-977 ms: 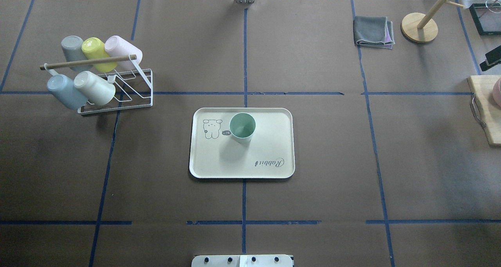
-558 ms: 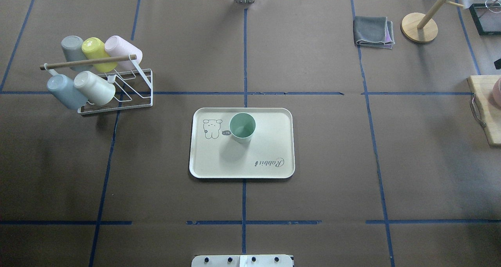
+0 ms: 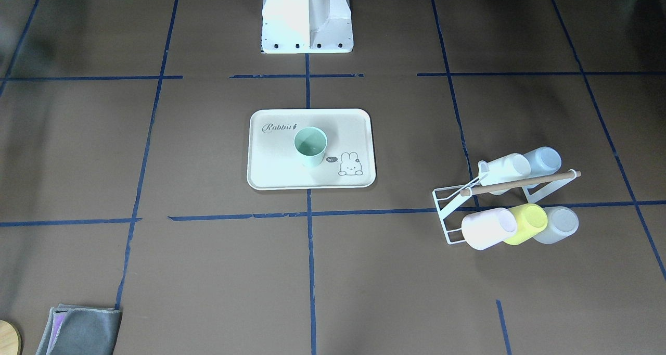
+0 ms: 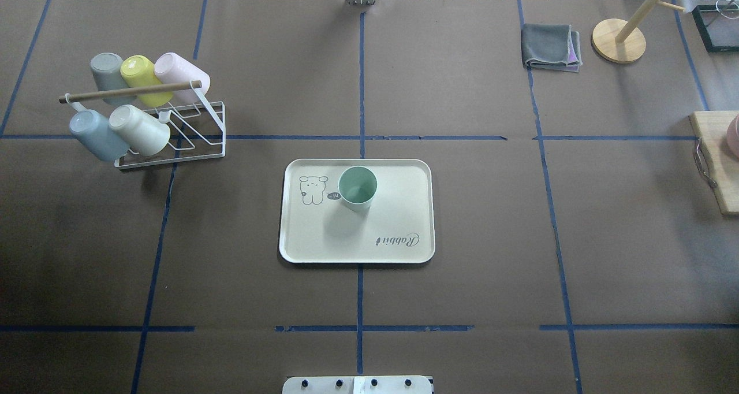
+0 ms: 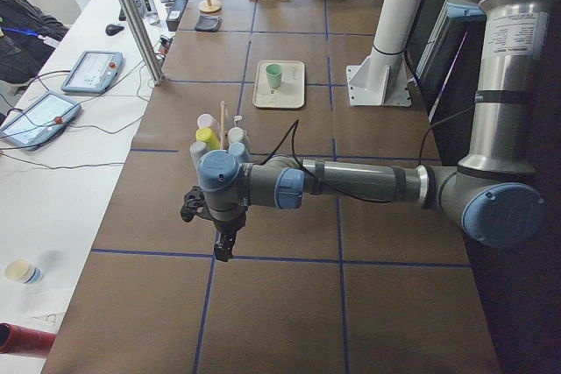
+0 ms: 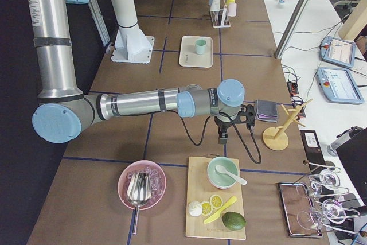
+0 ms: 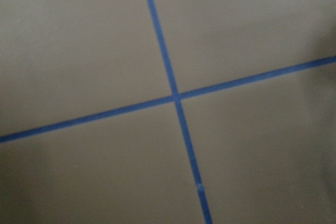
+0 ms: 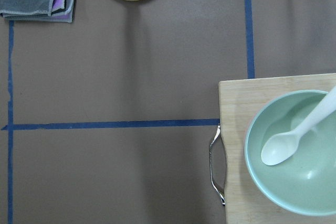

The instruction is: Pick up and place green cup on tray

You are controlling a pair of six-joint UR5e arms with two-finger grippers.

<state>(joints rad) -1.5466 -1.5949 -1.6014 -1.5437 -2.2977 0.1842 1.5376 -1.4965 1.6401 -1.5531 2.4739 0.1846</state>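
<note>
The green cup (image 4: 357, 187) stands upright and empty on the tray (image 4: 398, 209), beside the rabbit print; the front view shows the same cup (image 3: 310, 146) on the same tray (image 3: 270, 157). Neither gripper is near it. My left gripper (image 5: 223, 247) hangs over bare table far off to the left, past the cup rack. My right gripper (image 6: 222, 137) hovers far to the right, by the wooden board. Both show only in the side views, so I cannot tell whether they are open or shut. The wrist views show no fingers.
A white wire rack (image 4: 173, 151) holding several cups lies at the left. A folded grey cloth (image 4: 548, 46) and a round wooden stand base (image 4: 618, 40) sit at the back right. A wooden board (image 8: 252, 98) with a green bowl (image 8: 294, 171) and spoon lies at the right edge.
A dark part of the right arm at the overhead view's right edge has slid out of that view. The cup and tray have not moved.
</note>
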